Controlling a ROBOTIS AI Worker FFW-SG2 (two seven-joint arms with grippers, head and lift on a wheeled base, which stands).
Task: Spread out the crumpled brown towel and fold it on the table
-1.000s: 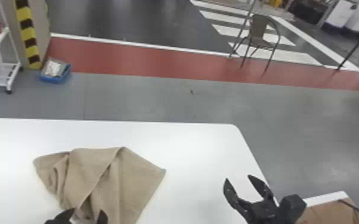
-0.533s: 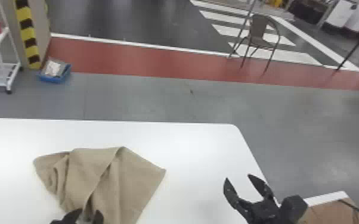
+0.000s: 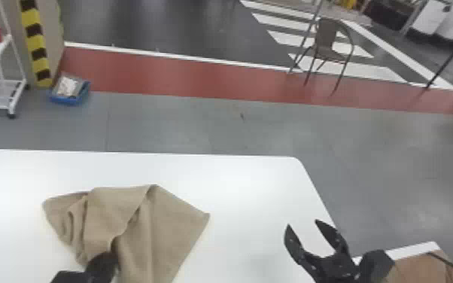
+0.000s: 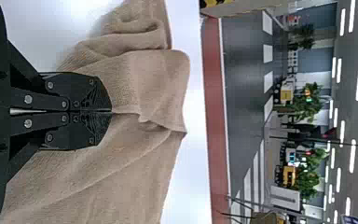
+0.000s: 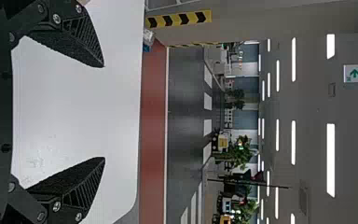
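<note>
And there we had it: the brown towel (image 3: 169, 222) lay on the table (image 3: 252, 210), well in from the table's right edge, one pointed corner aimed towards that side. Its right part was flatter, while its left part sat bunched in soft creases, with a flap folded over between.

We had the left gripper (image 3: 109, 256) low over the table, right at the towel. In the left wrist view, the left gripper (image 4: 112, 111) was closed, its two fingers together on a pinch of the flap's edge — though how much cloth they had, we couldn't quite make out.

Over by the table's right edge, we saw the right gripper (image 3: 302, 223) with its fingers spread wide — nothing between them. Beyond the table's far edge stood a chair (image 3: 325, 41), off to the right, and a blue bin (image 3: 69, 99) sat on the floor to the left.
</note>
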